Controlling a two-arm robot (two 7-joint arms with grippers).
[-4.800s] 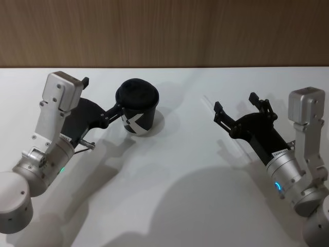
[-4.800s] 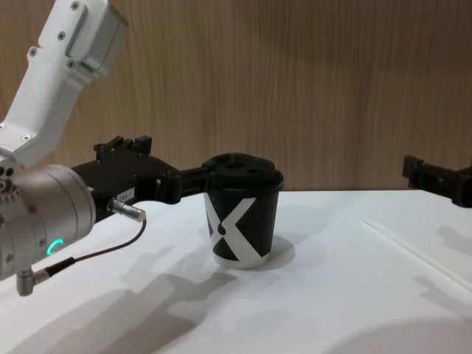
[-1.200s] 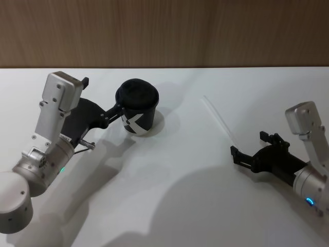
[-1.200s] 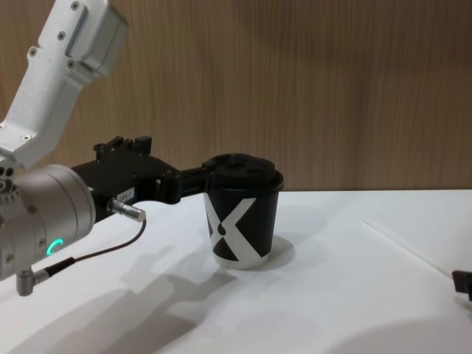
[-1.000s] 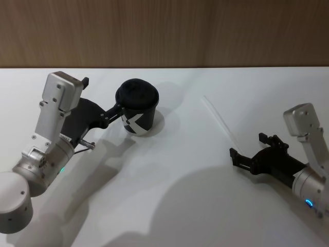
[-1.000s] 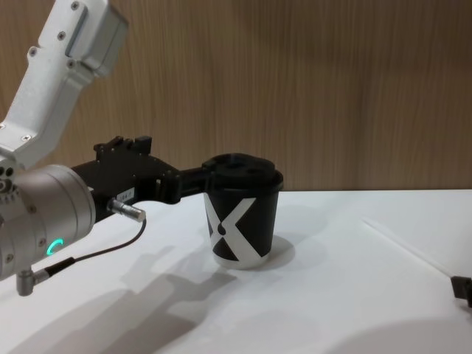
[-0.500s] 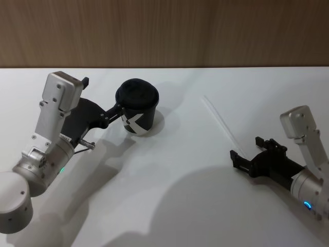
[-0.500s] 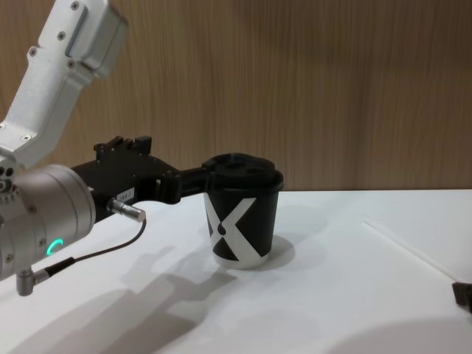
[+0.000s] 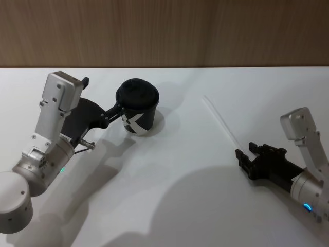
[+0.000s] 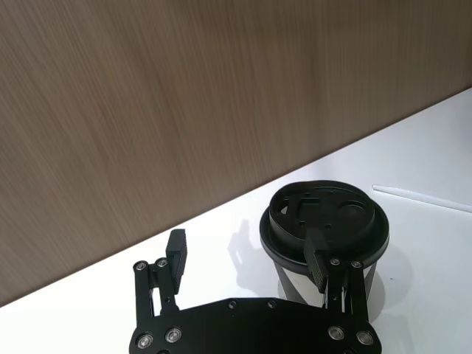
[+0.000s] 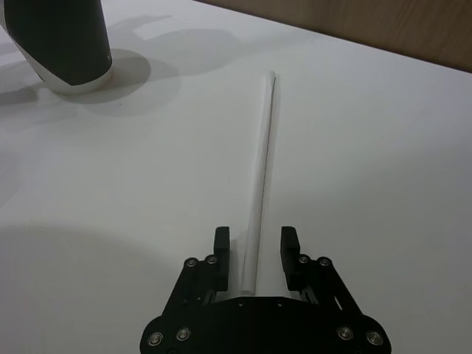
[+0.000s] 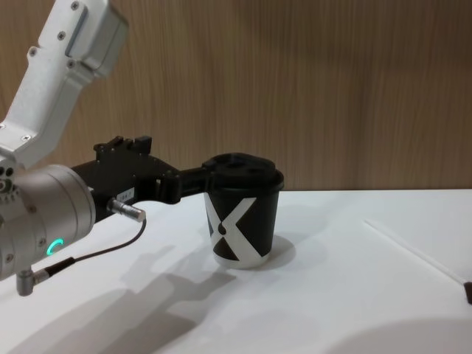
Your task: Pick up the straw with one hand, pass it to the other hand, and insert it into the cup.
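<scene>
**Right gripper straddles the straw's near end, not yet closed**

The right gripper (image 11: pixel 255 237) sits low on the tabletop (image 9: pixel 175 154) with its jaws released, one on each side of the straw (image 11: pixel 264 147). A thin gap shows on both sides, so nothing is gripped yet. The straw lies flat and runs straight ahead of this gripper, away from its fingertips, with only its near end between the jaws. The cup (image 9: pixel 136 110) stands upright, lid on, well off to the left of the straw's far tip. The left gripper (image 10: pixel 247 243) is also spread wide, with one jaw against the cup's side just under the lid and the other well clear of it.

The step in hand looks like the first pick. To do it well, the jaws should close squarely across the straw while it stays centred, with light pressure, since a thin plastic tube is likely to flatten or squirt sideways. Holding so near the end leaves a long free length, which suits a hand-over, but it may droop or swing, so the lift should be slow and level. The jaw tips need to stay low enough to catch the straw without scraping the tabletop.

Nearly five seconds ago the right gripper hung above the straw's middle with its jaws far wider. It has since dropped, drawn back to the straw's near end and narrowed its jaws. In the last half second it has mostly just narrowed its jaws around the straw. The cup, the straw and the left gripper have not moved.
</scene>
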